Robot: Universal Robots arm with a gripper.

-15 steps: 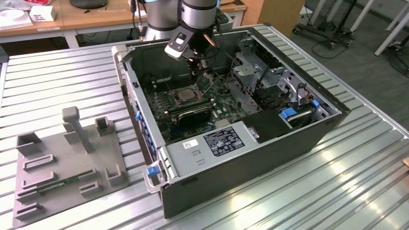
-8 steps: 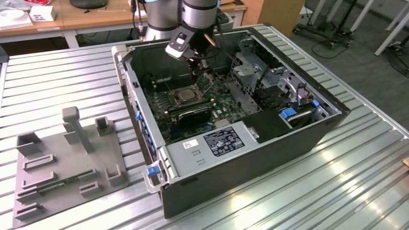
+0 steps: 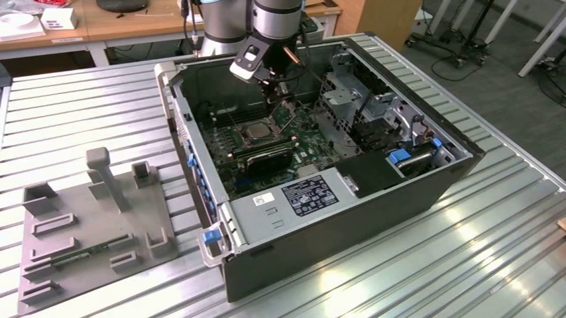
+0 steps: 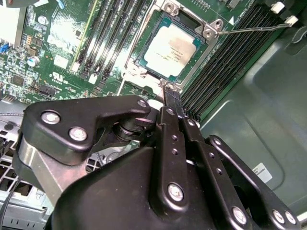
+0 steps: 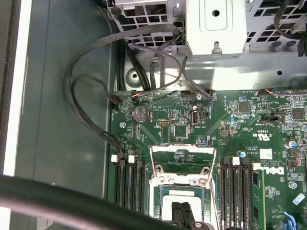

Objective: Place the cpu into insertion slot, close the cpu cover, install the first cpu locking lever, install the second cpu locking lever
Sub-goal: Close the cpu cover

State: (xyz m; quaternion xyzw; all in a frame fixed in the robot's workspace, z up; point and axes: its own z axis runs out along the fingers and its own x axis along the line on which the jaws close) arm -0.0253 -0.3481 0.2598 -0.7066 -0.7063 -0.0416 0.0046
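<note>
A ribbed metal worktop [image 3: 478, 252] carried an open computer case [image 3: 372, 232] and a grey fixture [image 3: 89, 228], with wooden desks [image 3: 132, 26] behind. The second wrist view showed the cpu [image 4: 171, 51] seated in the insertion slot [image 4: 146, 43], with the claw [image 4: 168, 93] pressed together, empty, at the slot's edge. The first wrist view showed the cpu cover [image 5: 182, 149] swung open.
</note>
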